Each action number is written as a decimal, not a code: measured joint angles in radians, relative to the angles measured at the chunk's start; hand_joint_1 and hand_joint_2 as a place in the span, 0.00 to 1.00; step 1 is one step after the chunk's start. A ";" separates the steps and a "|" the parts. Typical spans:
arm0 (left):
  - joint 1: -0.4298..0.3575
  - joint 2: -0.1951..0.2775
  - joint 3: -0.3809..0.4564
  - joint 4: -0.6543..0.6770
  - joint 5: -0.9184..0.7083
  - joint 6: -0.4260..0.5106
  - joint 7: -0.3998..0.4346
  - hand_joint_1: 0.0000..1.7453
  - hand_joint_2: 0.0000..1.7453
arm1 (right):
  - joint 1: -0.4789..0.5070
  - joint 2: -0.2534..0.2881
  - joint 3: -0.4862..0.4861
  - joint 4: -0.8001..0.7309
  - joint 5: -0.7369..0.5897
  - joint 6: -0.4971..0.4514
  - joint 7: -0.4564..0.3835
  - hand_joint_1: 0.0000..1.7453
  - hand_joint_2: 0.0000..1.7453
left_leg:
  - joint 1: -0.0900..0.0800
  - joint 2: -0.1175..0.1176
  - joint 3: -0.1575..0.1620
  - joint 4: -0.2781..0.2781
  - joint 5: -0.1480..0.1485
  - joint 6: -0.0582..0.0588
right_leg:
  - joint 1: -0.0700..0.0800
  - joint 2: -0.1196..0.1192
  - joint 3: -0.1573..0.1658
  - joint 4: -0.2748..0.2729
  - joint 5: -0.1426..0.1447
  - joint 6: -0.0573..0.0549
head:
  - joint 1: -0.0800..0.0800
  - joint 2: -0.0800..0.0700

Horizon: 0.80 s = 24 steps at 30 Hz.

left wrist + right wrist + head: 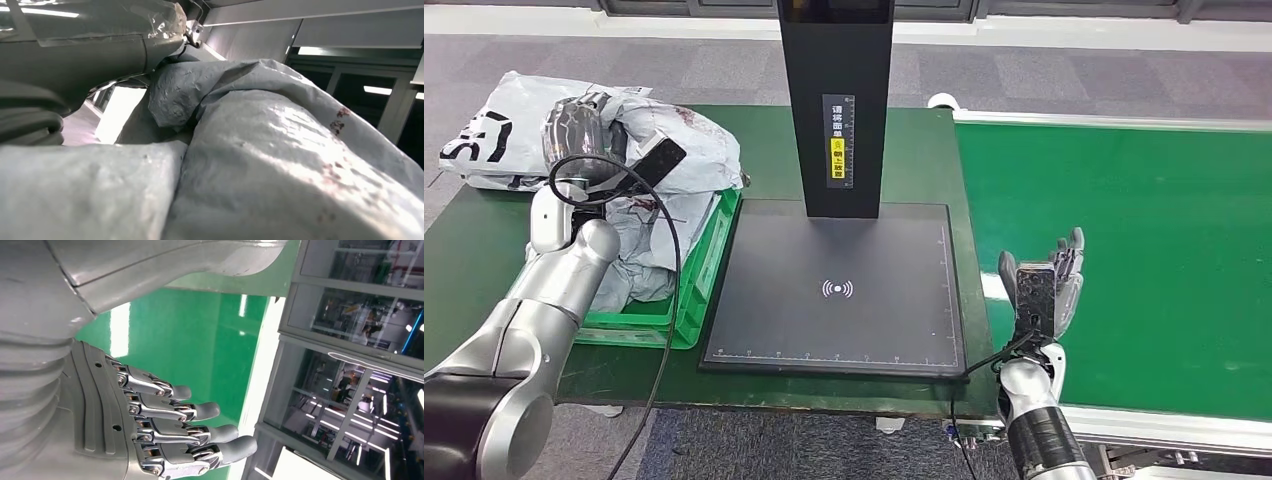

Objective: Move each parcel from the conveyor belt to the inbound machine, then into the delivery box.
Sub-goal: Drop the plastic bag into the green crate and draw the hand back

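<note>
Crumpled grey plastic parcels [659, 150] lie heaped in the green plastic delivery box [705, 262]. Left hand [574, 128] moves among them, grip indeterminable. Right hand [1042, 288] hovers empty, fingers apart, over the bare green conveyor belt [1144, 230]. Black inbound machine plate [839, 290] unoccupied; task apparently near completion.

Silver jointed arms, black cables looping at each wrist; grey ribbed right hand [1042, 290], silver-grey fingers.
</note>
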 joint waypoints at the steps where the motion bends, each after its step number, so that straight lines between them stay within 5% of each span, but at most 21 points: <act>1: 0.000 0.002 0.004 0.002 -0.004 0.000 0.002 1.00 1.00 | 0.000 0.000 0.000 0.000 0.000 0.000 0.000 0.00 1.00 | 0.000 0.000 0.000 0.000 0.000 0.000 | 0.000 0.000 0.000 0.000 0.000 0.000 | 0.000 0.000; 11: 0.004 0.013 0.032 0.008 -0.098 0.000 0.064 1.00 1.00 | -0.001 0.000 0.000 0.000 0.000 0.000 0.000 0.00 1.00 | -0.001 0.001 -0.001 0.000 0.000 0.000 | -0.001 0.001 0.000 0.000 0.001 0.001 | 0.000 0.000; 15: 0.019 0.047 0.125 0.014 -0.220 0.001 0.118 1.00 1.00 | 0.001 0.000 0.000 0.000 -0.001 -0.001 0.005 0.00 1.00 | -0.001 0.004 -0.001 0.000 -0.001 -0.001 | 0.001 0.004 -0.002 0.000 0.001 0.000 | 0.000 0.000; 22: 0.032 0.091 0.321 0.043 -0.326 -0.019 0.098 0.95 1.00 | 0.003 -0.005 0.000 0.000 -0.016 -0.002 0.014 0.00 1.00 | 0.001 0.006 -0.001 0.000 -0.001 -0.001 | 0.001 0.006 -0.004 0.000 0.000 -0.001 | 0.000 0.000; 24: 0.019 0.094 0.337 0.115 -0.374 -0.138 0.129 0.47 1.00 | 0.000 -0.007 0.000 0.000 -0.017 0.011 0.018 0.00 1.00 | 0.000 0.006 -0.001 0.000 -0.001 -0.001 | 0.000 0.006 -0.003 0.000 0.000 -0.001 | 0.000 0.000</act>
